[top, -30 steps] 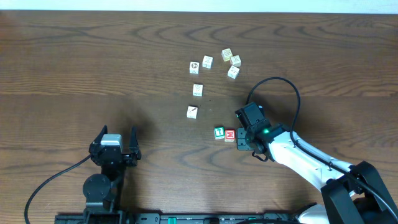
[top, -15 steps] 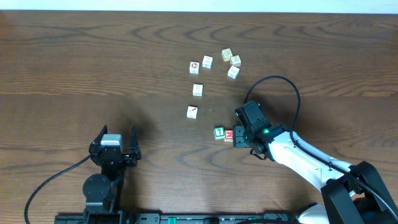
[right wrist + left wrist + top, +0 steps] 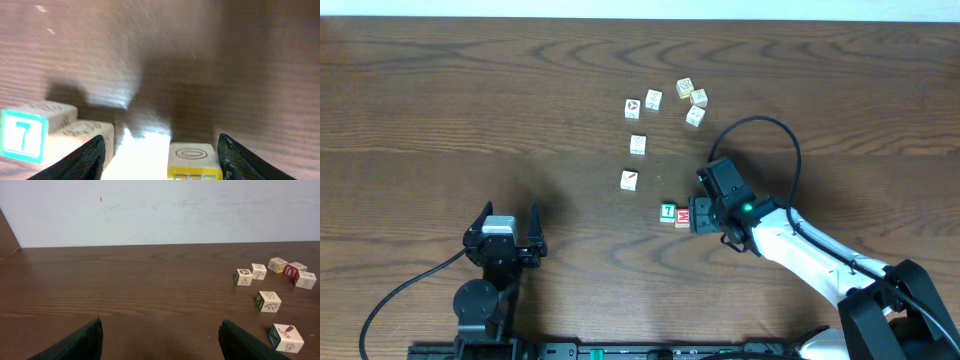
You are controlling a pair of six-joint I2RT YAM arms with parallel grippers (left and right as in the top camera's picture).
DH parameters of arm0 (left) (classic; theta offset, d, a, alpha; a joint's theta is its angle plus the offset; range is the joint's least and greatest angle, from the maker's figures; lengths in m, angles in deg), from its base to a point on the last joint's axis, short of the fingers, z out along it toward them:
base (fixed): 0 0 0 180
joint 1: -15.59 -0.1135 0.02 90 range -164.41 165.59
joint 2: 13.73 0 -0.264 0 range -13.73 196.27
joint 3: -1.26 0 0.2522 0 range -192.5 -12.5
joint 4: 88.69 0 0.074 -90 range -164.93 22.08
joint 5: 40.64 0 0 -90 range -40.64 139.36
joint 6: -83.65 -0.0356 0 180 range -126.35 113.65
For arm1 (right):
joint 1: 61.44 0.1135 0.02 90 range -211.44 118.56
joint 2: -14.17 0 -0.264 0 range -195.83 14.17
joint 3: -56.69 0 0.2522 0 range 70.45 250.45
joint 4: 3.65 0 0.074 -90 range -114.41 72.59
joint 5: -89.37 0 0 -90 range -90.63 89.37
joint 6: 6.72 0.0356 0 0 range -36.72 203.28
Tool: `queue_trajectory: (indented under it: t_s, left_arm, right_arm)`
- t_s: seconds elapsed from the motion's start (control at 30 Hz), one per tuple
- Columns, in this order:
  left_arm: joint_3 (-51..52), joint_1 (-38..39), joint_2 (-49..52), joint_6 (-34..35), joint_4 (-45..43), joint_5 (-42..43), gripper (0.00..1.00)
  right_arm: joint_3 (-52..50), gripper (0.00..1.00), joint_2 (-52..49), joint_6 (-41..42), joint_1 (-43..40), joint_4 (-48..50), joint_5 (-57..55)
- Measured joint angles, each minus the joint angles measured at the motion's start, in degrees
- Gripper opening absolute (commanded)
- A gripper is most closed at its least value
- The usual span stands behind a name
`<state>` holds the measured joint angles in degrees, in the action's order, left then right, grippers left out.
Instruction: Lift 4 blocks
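- Step in hand, as I judge it: the right arm is working the cluster of coloured blocks right of the table's (image 3: 440, 120) middle, and none of them is off the wood.
- Right gripper (image 3: 698, 215): low over the wood, just beside the red block (image 3: 683, 214), with its fingers (image 3: 85, 160) spread well apart.
- Yellow-orange block (image 3: 194, 159): in the right wrist view it sits on the wood between those fingers, close against the right-hand one and well clear of the other. It is not clamped. From overhead the gripper hides it.
- Green block (image 3: 667, 211): touches the red block on the side away from the gripper. The wrist view shows its white face with a teal 7.
- White block with the dark diagonal mark (image 3: 629, 180): stands alone, a little nearer the far edge than the coloured pair and apart from them.
- Cream picture cubes (image 3: 695, 116): scattered loosely toward the far edge.
- Left gripper (image 3: 510, 212): parked near the near edge on the left half, jaws wide apart and holding nothing.
- Next move, by my reckoning: leave the yellow-orange block on the wood, raise the open right gripper straight up, then move it to the cream cubes.
- Care needed: the red and green blocks lie close by, so a dragged lift could knock them.
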<state>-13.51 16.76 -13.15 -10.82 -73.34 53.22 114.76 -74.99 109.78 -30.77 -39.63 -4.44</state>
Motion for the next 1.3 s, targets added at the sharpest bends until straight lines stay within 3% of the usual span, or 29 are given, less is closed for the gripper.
queue_trajectory:
  t_s: [0.67, 1.0, 1.3]
  left_arm:
    - [0.0, 0.0, 0.0, 0.0, 0.0, 0.0, 0.74]
    - [0.0, 0.0, 0.0, 0.0, 0.0, 0.0, 0.75]
    - [0.0, 0.0, 0.0, 0.0, 0.0, 0.0, 0.74]
  right_arm:
    - [9.1, 0.66, 0.0, -4.7, 0.0, -7.6, -3.7]
    - [19.1, 0.72, 0.0, -9.8, -0.1, -7.2, -9.2]
    - [31.4, 0.77, 0.0, -19.2, -0.1, -3.8, -14.1]
